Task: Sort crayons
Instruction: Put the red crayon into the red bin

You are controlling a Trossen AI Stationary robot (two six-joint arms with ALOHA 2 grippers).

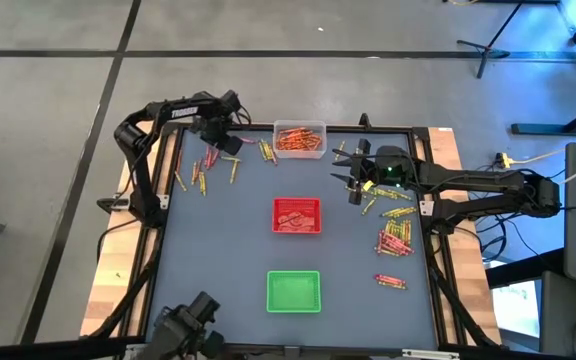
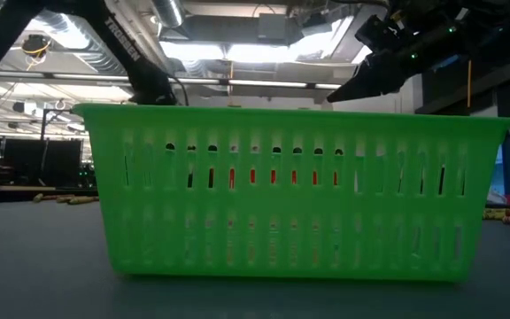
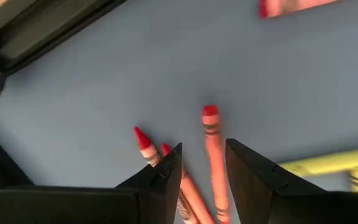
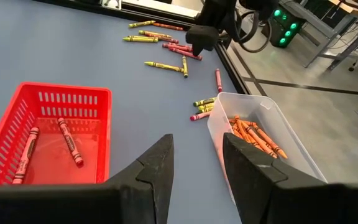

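between the left hand (image 3: pixel 204 171) fingers lies a red crayon (image 3: pixel 212 155).

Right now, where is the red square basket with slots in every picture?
High view: the red slotted plastic basket sits mid-table, between the clear tub of orange crayons and the green slotted basket.
Low view: only red glimpses show through the green basket's slots.
Left wrist view: not in it.
Right wrist view: lower left, holding two red crayons.
Shared landmark: the clear tub, also in the right wrist view.
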